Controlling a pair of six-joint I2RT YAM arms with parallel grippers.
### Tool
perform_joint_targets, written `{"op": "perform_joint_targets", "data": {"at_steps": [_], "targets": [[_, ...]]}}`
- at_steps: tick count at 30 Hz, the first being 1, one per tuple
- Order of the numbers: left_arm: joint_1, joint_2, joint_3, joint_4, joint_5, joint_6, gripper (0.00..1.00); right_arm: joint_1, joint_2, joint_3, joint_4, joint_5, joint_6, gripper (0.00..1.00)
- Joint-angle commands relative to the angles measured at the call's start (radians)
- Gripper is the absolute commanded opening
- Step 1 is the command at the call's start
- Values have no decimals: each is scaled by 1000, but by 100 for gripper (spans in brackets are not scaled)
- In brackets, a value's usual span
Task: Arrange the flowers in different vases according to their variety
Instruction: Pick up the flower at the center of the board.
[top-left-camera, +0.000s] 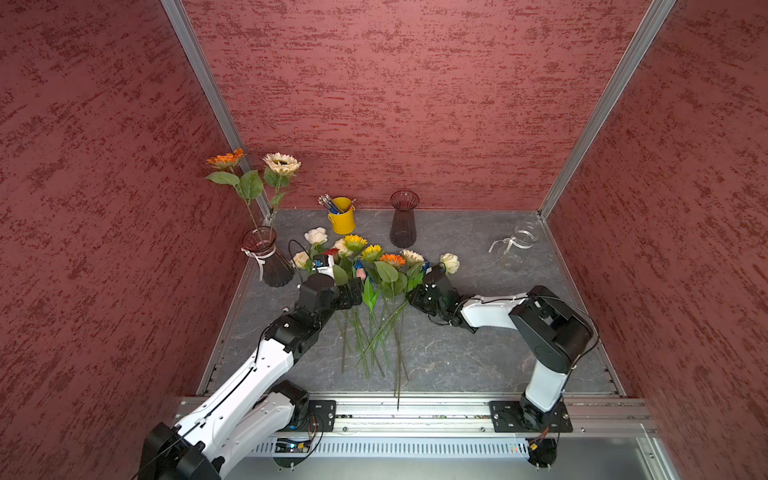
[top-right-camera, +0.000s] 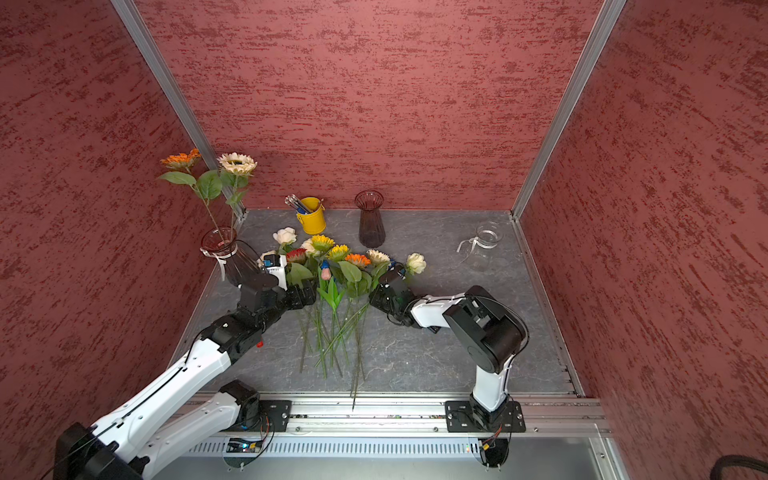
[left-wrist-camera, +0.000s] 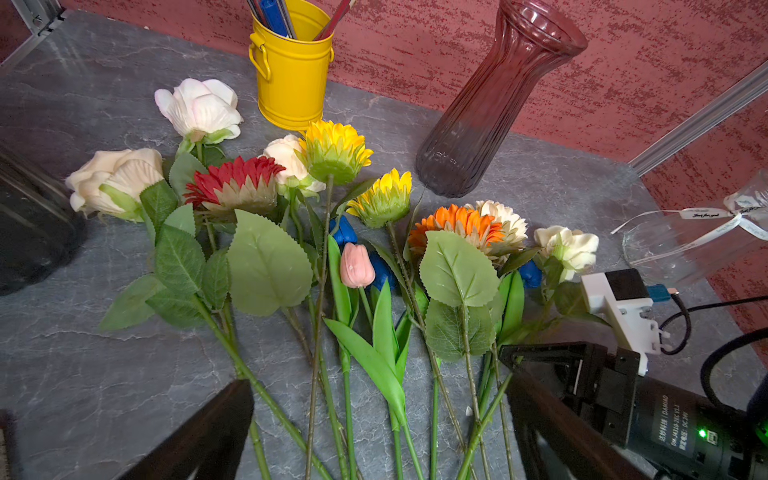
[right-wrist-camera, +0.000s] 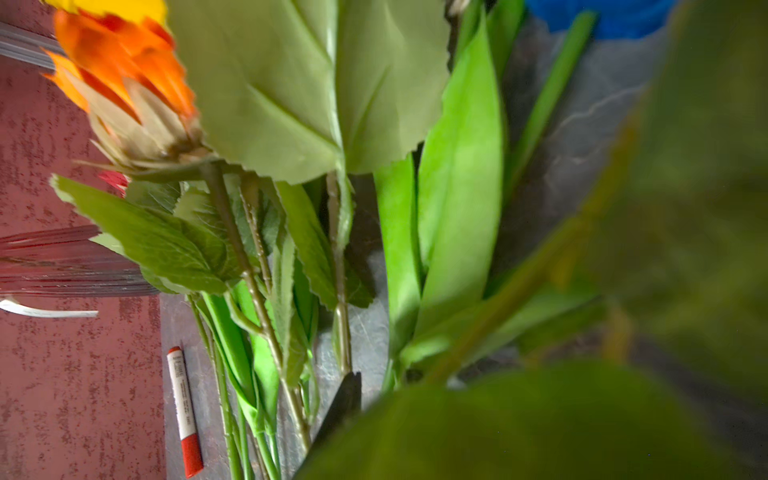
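Three glass vases are standing on the grey marbled tabletop (top-left-camera: 478, 332):
- a dark ribbed flared vase with a white ribbon (top-left-camera: 266, 259)
- a plain dark ribbed flared vase (top-left-camera: 403, 220)
- a smaller clear vase with a white ribbon (top-left-camera: 524, 235)

The ribboned dark vase is holding two upright sunflowers, one orange (top-left-camera: 226, 158) and one cream (top-left-camera: 282, 163). A small yellow metal bucket (top-left-camera: 343, 216) is holding pens and pencils (top-left-camera: 328, 203).

The loose flowers are lying fanned on the tabletop between the arms, blooms pointing toward the back wall:
- five loose sunflowers (left-wrist-camera: 232, 183): one red, two yellow, one orange, one cream
- four cream-white or pale pink roses (left-wrist-camera: 199, 106)
- one pink tulip (left-wrist-camera: 356, 266)
- at least three blue tulips (left-wrist-camera: 343, 230)

The left gripper (left-wrist-camera: 380, 384) is sitting well above the pile with its jaws spread wide. The central green stems are lying below the fingers.

The right gripper (top-left-camera: 413, 295) is reaching into the stems at the right edge of the pile, just below the orange and cream blooms. Leaves are covering its jaws, so whether they are clamping a stem cannot be determined.
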Motion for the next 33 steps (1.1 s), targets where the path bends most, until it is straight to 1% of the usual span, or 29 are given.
{"op": "perform_joint_targets", "data": {"at_steps": [1,4,11,17,21,24,27,30,32,33], "targets": [[-6,-7,-9,8,-14,-8,100,-7,-6,24,30,3,-15,15],[-6,-13,-22,10,-15,-13,100,-7,-36,19,21,9,-16,9],[-6,-7,-35,18,-5,-22,100,-7,-142,18,-49,35,-22,0],[-7,-7,-38,19,3,-35,100,-6,-264,32,-141,65,-52,0],[-9,-7,-40,13,14,-47,100,-5,-339,77,-243,87,-123,0],[-13,-7,-41,9,21,-55,100,-5,-388,174,-369,126,-242,0],[-15,-4,-46,4,30,-65,100,-9,-393,318,-488,183,-390,0],[-21,-2,-52,-1,36,-75,100,-34,-361,509,-569,244,-554,0],[-23,-3,-58,1,42,-83,100,-65,-299,642,-574,269,-649,0],[-24,-3,-62,3,45,-87,100,-83,-273,696,-563,268,-675,0]]}}
